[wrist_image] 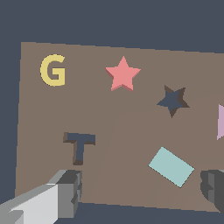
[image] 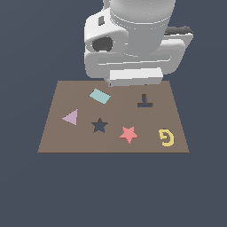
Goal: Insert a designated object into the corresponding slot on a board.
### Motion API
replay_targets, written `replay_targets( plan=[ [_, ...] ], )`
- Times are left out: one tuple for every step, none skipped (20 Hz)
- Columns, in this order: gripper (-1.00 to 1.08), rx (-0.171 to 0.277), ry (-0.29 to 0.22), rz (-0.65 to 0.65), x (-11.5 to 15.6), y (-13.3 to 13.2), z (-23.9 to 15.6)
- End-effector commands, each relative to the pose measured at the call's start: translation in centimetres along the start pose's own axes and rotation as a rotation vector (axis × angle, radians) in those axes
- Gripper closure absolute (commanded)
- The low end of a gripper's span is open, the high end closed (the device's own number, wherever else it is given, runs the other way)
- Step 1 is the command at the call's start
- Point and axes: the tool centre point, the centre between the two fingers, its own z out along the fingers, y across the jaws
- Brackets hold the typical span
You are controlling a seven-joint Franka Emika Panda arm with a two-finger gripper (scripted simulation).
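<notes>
The designated object, a salmon-red star (image: 128,134) (wrist_image: 123,73), lies flat on the brown board (image: 111,144) (wrist_image: 131,127) near its front edge in the exterior view. The slot, a dark navy star recess (image: 99,125) (wrist_image: 173,100), is just to the exterior view's left of it and holds nothing. My gripper (wrist_image: 142,190) hangs above the board's far edge, well away from the star. It is open, with its two fingers (wrist_image: 68,192) wide apart and nothing between them. In the exterior view the white hand (image: 133,77) hides the fingertips.
Also on the board are a yellow G piece (image: 166,137) (wrist_image: 53,70), a lilac triangle (image: 71,117) (wrist_image: 221,122), a pale cyan rectangle (image: 99,95) (wrist_image: 171,166) and a dark T-shaped recess (image: 144,102) (wrist_image: 79,146). Dark flat ground surrounds the board.
</notes>
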Motion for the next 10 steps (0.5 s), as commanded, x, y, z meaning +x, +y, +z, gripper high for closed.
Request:
replay_targets(
  plan=[
    [-0.92, 0.000, 0.000, 0.000, 0.0, 0.0, 0.0],
    [-0.92, 0.000, 0.000, 0.001, 0.0, 0.0, 0.0],
    [-0.92, 0.000, 0.000, 0.002, 0.1, 0.0, 0.1],
    [-0.92, 0.000, 0.000, 0.005, 0.1, 0.0, 0.2],
    [-0.92, 0.000, 0.001, 0.008, 0.2, -0.1, 0.3],
    [-0.92, 0.000, 0.001, 0.013, 0.4, -0.1, 0.4],
    [-0.92, 0.000, 0.002, 0.019, 0.6, -0.1, 0.6],
    [-0.92, -0.001, 0.002, 0.026, 0.8, -0.2, 0.9],
    [-0.92, -0.001, 0.003, 0.034, 1.0, -0.2, 1.1],
    [-0.92, -0.001, 0.003, 0.043, 1.3, -0.3, 1.4]
  ],
)
